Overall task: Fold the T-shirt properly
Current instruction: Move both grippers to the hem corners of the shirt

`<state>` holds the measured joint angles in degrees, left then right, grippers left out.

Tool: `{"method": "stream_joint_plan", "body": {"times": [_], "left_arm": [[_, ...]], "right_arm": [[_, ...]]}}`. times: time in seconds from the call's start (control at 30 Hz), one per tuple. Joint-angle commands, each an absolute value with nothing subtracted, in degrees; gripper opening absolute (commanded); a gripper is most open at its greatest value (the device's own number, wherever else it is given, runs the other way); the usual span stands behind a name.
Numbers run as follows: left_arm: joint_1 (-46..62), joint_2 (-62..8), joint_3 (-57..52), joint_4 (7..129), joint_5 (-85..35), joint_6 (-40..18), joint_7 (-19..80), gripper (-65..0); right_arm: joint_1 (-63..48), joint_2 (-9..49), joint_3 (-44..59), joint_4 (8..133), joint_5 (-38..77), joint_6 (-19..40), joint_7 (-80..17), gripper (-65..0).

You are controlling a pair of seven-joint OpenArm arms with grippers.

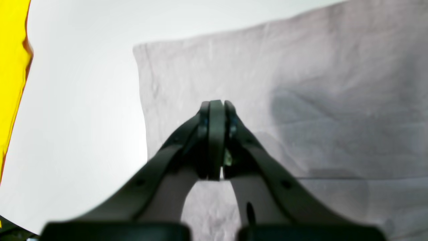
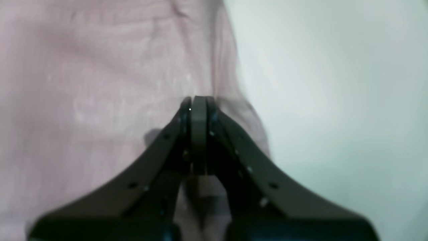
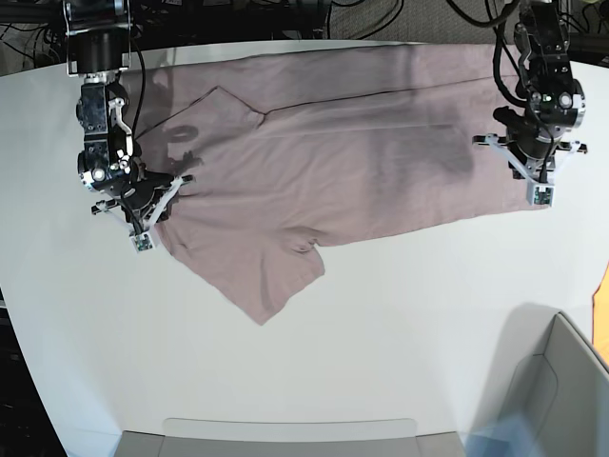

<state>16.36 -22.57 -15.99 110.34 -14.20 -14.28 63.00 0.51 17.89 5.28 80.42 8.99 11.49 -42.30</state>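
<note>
In the base view the nearest items are a grey tray edge (image 3: 290, 428) along the bottom of the frame and a grey bin (image 3: 561, 381) at the lower corner on the left arm's side. Beyond them lies the white table (image 3: 400, 324). The T-shirt (image 3: 343, 171) is spread across the far half of the table, pink-mauve, lying sideways, with one sleeve (image 3: 266, 276) pointing toward the camera.

The right gripper (image 3: 143, 224) stands at the shirt's edge on that view's left. The left gripper (image 3: 538, 181) stands at the shirt's corner on the view's right. From this view the finger gap of either tool is too small to judge.

The wrist views supply that detail. In the left wrist view the left gripper (image 1: 216, 107) has its fingers pressed together with no gap between the tips, poised over a shirt corner (image 1: 143, 50), bare table showing beyond the cloth (image 1: 301, 100). Whether fabric is pinched cannot be told. A yellow object (image 1: 11, 67) shows at that frame's edge; in the base view it appears only as an orange sliver.

In the right wrist view the right gripper (image 2: 199, 103) is likewise closed tip to tip, at the shirt's border (image 2: 100, 83) where cloth meets bare table (image 2: 334, 100). The picture is blurred; a grip on cloth cannot be confirmed.
</note>
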Motion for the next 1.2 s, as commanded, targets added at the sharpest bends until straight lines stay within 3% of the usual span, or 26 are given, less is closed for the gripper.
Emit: {"method": "stream_joint_plan", "body": {"times": [0.0,0.17,0.33,0.5,0.6,0.7,1.0,1.17], "left_arm": [[16.0,-23.3,-16.6,111.2,-14.0,-14.0,62.1,-65.0],[16.0,-23.3,-16.6,110.4,-14.0,-14.0,61.8,-65.0],[15.8,-23.3,-16.5,107.6,-14.0,-14.1,61.4,-65.0],[14.4,-23.3,-16.2,107.2,-14.0,-14.1,61.4,-65.0],[14.3,-23.4,-16.5,107.2,-14.0,-14.1,61.4,-65.0],[14.3,-23.4,-16.4,107.2,-14.0,-14.1,61.4,-65.0],[14.3,-23.3,-16.2,107.2,-14.4,-14.1,61.4,-65.0],[14.2,-23.3,-16.1,107.2,-14.4,-14.1,61.4,-65.0]], "right_arm": [[-1.3,18.5,7.0,82.4,8.7,11.7,-43.5,-65.0],[-7.2,16.8,16.2,89.9,8.8,12.0,-47.7,-65.0],[-6.2,16.3,17.6,97.7,8.8,12.3,-47.8,-64.3],[2.4,16.6,15.6,99.1,8.8,12.3,-48.3,-44.7],[7.8,17.4,11.4,95.2,8.8,12.3,-48.0,-38.7],[14.3,17.8,7.7,85.7,8.8,12.3,-47.3,-38.8],[28.8,17.8,-1.4,52.2,9.0,12.3,-32.5,-38.8],[30.5,17.8,-6.4,46.5,15.0,12.3,-29.3,-38.8]]}}
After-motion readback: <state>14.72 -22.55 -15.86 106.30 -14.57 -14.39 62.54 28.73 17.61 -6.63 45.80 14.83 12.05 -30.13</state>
